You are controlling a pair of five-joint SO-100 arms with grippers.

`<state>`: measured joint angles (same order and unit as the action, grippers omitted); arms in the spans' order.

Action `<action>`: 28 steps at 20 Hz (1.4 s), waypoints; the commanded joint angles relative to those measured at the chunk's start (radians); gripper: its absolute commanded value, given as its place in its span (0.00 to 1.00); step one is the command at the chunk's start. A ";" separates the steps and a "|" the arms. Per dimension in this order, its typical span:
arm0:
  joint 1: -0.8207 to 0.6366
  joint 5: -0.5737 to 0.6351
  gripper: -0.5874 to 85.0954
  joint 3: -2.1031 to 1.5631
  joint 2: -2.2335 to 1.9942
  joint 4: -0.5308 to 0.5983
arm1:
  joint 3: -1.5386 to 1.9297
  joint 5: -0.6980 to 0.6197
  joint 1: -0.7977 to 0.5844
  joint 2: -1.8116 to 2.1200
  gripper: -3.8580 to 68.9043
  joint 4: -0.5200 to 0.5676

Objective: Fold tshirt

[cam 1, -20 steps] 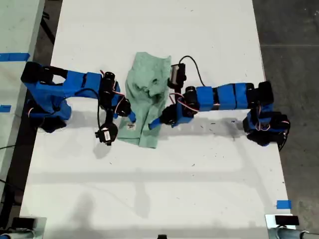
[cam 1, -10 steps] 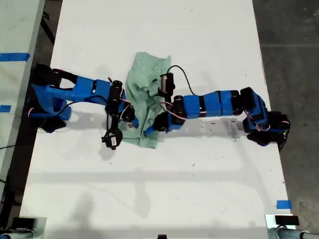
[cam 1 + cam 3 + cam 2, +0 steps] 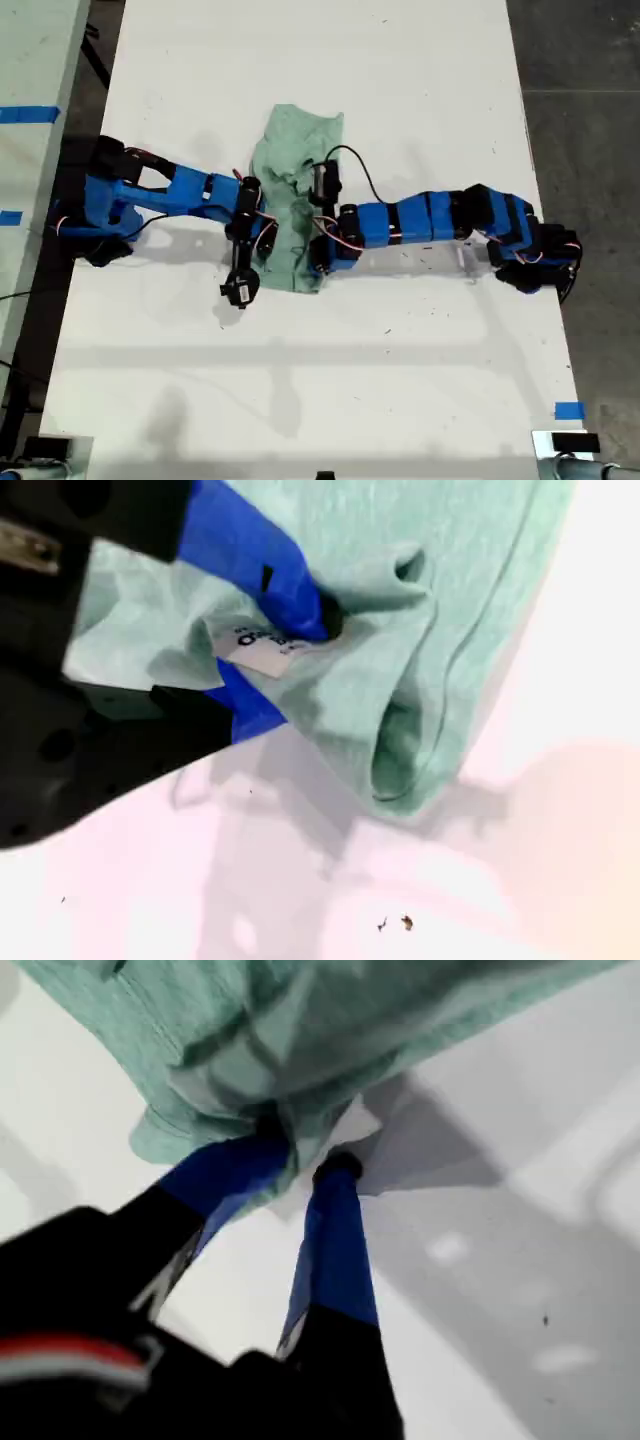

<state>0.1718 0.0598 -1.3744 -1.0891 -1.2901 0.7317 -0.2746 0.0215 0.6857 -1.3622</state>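
Observation:
The pale mint-green tshirt lies folded lengthwise on the white table, with a rumpled middle. One blue arm reaches in from the exterior view's left, its gripper at the cloth's near left edge. Another comes from the exterior view's right, its gripper at the near right corner. In the first wrist view my first gripper is shut on a bunched edge of the tshirt. My second gripper is shut on the tshirt by its white printed label.
Dark floor borders the table on the exterior view's right. A second pale surface with blue tape lies on its left. A blue tape mark sits near the table's front right corner. Arm bases stand at both table sides.
Both arms stretched inward and toward the table's near edge. Their grippers closed in on the shirt's lower part from both sides, and the cloth there is narrower and more bunched.

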 commanded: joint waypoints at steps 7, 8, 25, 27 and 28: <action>0.072 0.061 0.01 0.179 -0.051 0.002 | 0.060 -0.054 0.072 0.164 0.02 -0.091; 0.087 0.078 0.01 0.241 -0.051 -0.009 | 0.084 -0.055 0.083 0.218 0.02 -0.103; -0.011 0.295 0.01 0.592 -0.213 -0.178 | 0.187 -0.166 -0.103 0.681 0.02 -0.193; -0.127 0.370 0.01 0.581 -0.249 -0.215 | 0.242 -0.244 -0.227 0.738 0.02 -0.149; -0.192 0.422 0.01 0.578 -0.252 -0.222 | 0.256 -0.285 -0.287 0.749 0.02 -0.138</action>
<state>0.0997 0.4065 -0.8130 -1.2502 -1.4926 0.9879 -0.4878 -0.1565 1.3315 -1.5386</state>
